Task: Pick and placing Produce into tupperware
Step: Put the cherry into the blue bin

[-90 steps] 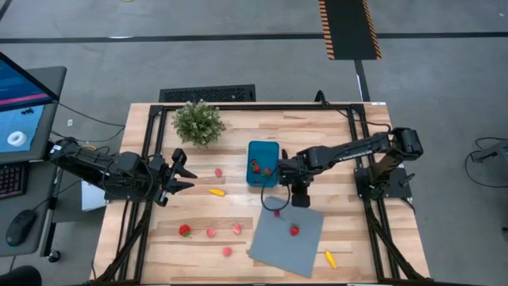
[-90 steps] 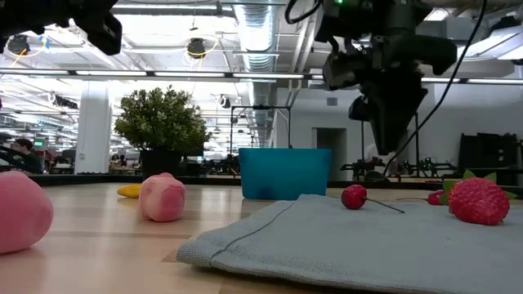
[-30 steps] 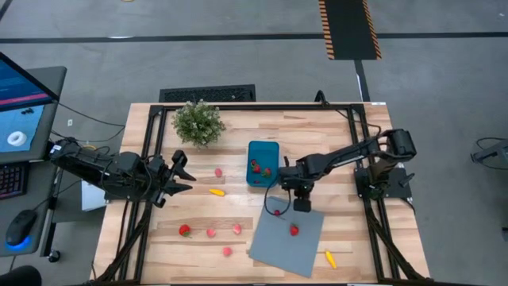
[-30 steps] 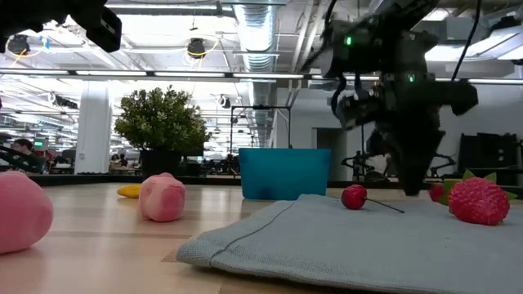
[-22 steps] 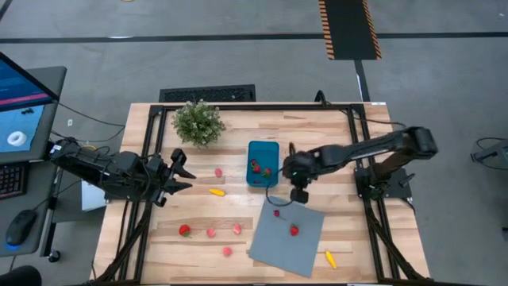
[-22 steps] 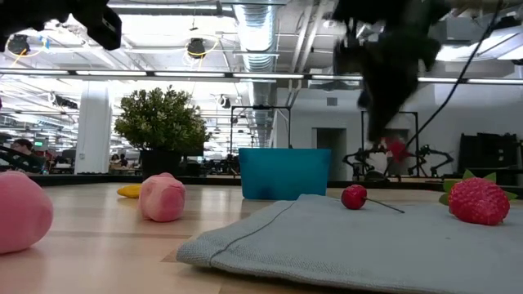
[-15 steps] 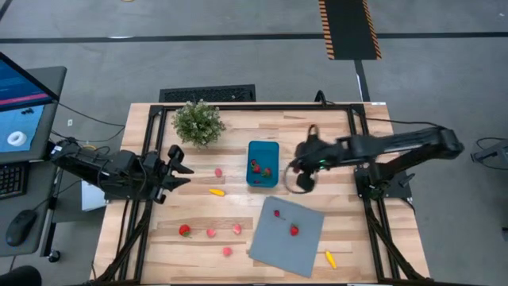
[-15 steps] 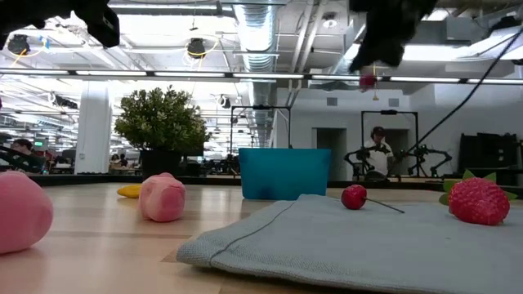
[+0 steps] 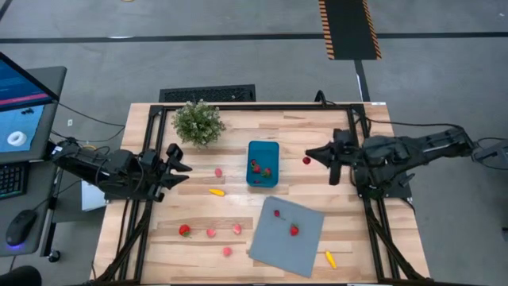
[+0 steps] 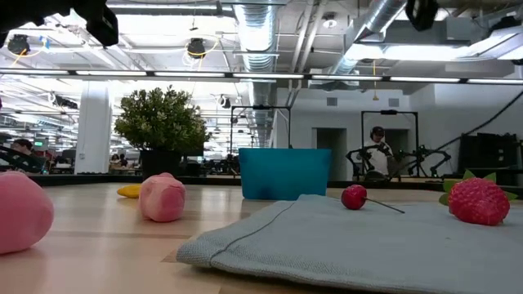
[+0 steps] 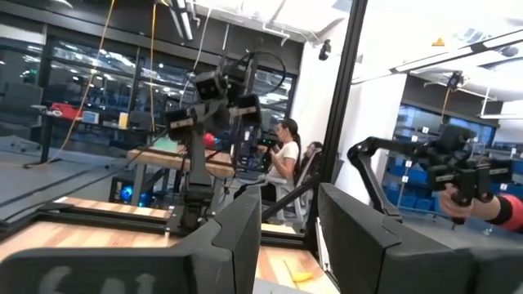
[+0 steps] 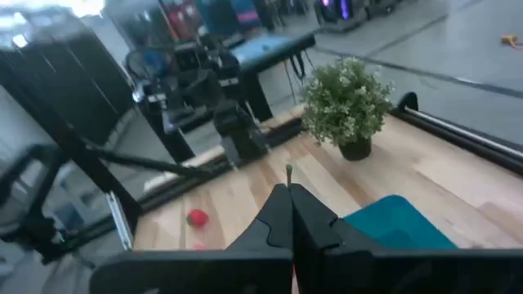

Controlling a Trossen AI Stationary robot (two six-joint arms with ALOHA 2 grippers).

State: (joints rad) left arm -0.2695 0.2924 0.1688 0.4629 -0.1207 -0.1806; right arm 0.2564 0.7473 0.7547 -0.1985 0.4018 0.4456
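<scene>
Cherry (image 9: 306, 160) hanging by its stem from the clenched right gripper (image 9: 313, 155), just right of the teal tupperware tub (image 9: 263, 145).

Bare tabletop (image 9: 317, 127) separates them, and red pieces already lie in the tub. A grey-blue sheet (image 9: 302, 246) carrying a strawberry (image 9: 294, 230) lies nearer the front edge; a potted plant (image 9: 197, 121) stands at the back left. The left gripper (image 9: 181, 163), fingers parted and empty, waits at the left edge.

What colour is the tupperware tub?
Teal-blue; the tupperware shows best in the high view.
</scene>
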